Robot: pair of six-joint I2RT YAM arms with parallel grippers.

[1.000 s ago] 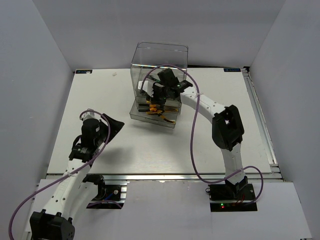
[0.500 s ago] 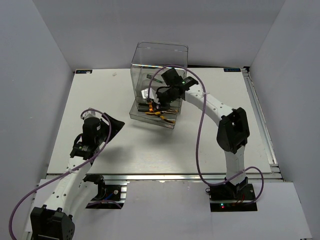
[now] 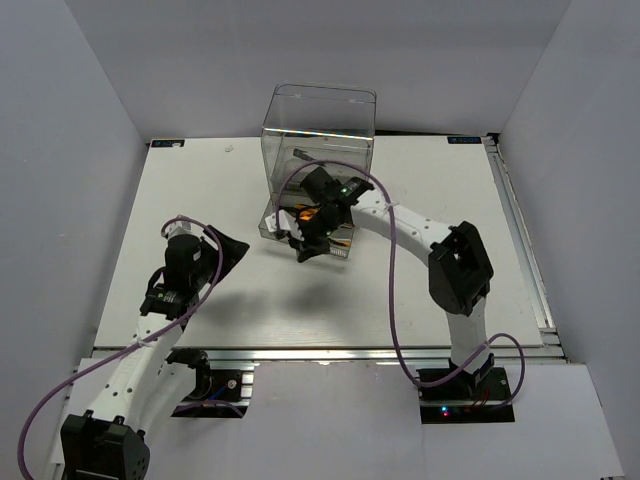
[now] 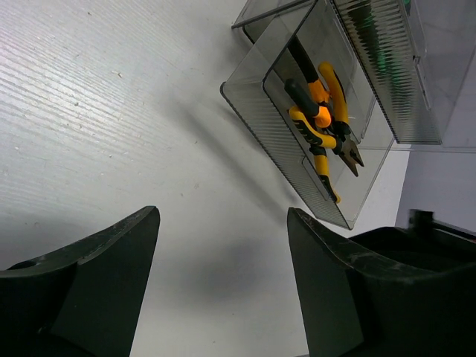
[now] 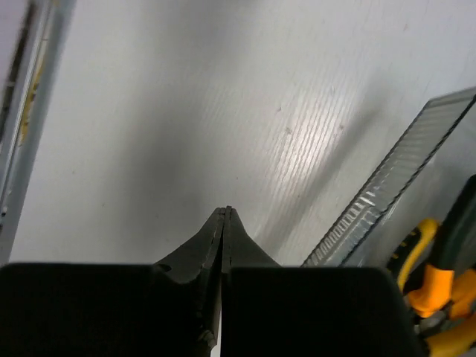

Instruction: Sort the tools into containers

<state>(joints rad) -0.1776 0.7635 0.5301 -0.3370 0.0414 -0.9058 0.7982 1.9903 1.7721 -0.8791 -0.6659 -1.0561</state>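
Note:
Orange-and-black pliers point(image 4: 321, 123) lie in the pulled-out bottom drawer point(image 4: 262, 111) of the clear cabinet point(image 3: 318, 125). In the top view the pliers point(image 3: 308, 212) show partly behind the right arm. My right gripper point(image 3: 303, 248) hangs just in front of the drawer point(image 3: 270, 228). Its jaws are pressed together with nothing between them, over bare table in the right wrist view point(image 5: 225, 212), with the drawer wall point(image 5: 394, 178) and pliers handles point(image 5: 431, 286) to its right. My left gripper point(image 4: 223, 282) stands open and empty over the table, left of the drawer.
The cabinet point(image 4: 394, 67) stands at the back middle of the white table point(image 3: 450, 250), with upper drawers pushed in. Purple cables loop over both arms. Grey walls close in the left, right and back sides.
My right gripper has come away from the drawer toward the near side and its jaws have shut empty. The pliers stay in the drawer. The left arm has not moved.

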